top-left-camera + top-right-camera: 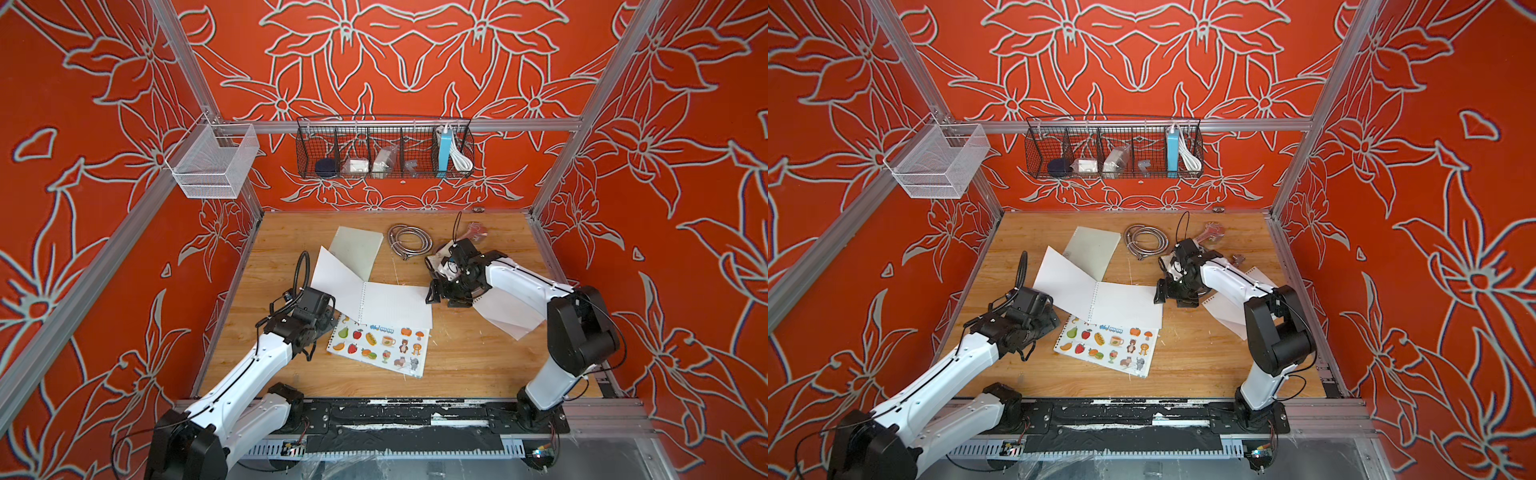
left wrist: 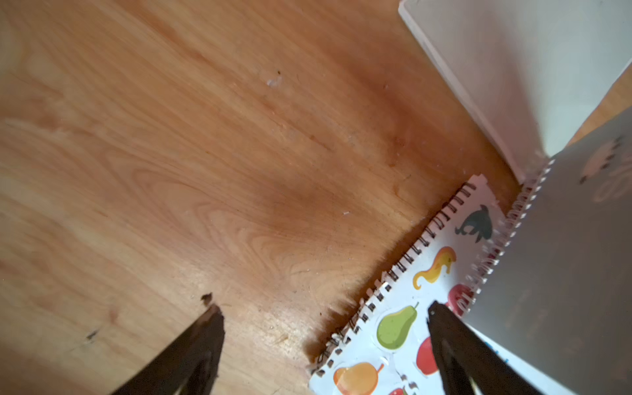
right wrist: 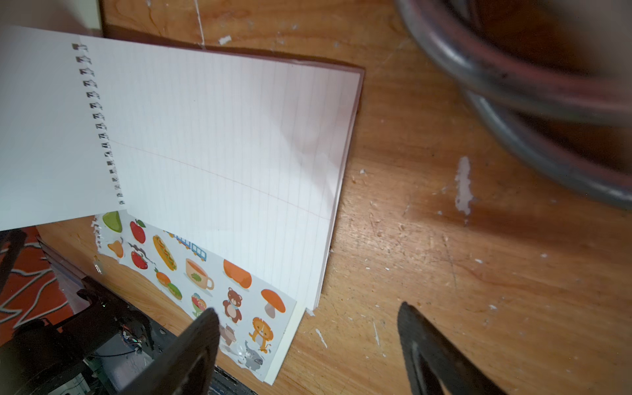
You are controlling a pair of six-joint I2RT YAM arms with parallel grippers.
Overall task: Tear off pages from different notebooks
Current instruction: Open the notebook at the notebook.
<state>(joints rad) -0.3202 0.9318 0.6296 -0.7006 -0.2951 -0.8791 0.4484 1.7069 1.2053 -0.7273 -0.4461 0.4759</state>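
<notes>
The left gripper (image 2: 323, 307) stands wide and empty, one fingertip (image 2: 441, 321) over the picture-covered notebook (image 2: 396, 325). The right gripper (image 3: 307, 307) gapes empty too, the open lined notebook (image 3: 222, 136) just ahead of its jaws. White pages (image 1: 513, 322), apparently loose, lie beneath that arm.

Lab cell: aluminium frame (image 1: 519, 124), patterned walls (image 1: 415, 62)

Free over bare worktop (image 1: 478, 365) along the near edge and at the far left corner. Blocked mid-worktop by the open notebook (image 1: 395, 301), lying over the picture notebook (image 1: 380, 347), raised leaf across a corner of the grey-green notebook (image 1: 359, 249). Crowded far right: coiled metal hose (image 1: 409, 241), loose pages (image 1: 509, 318) under the right arm.
</notes>
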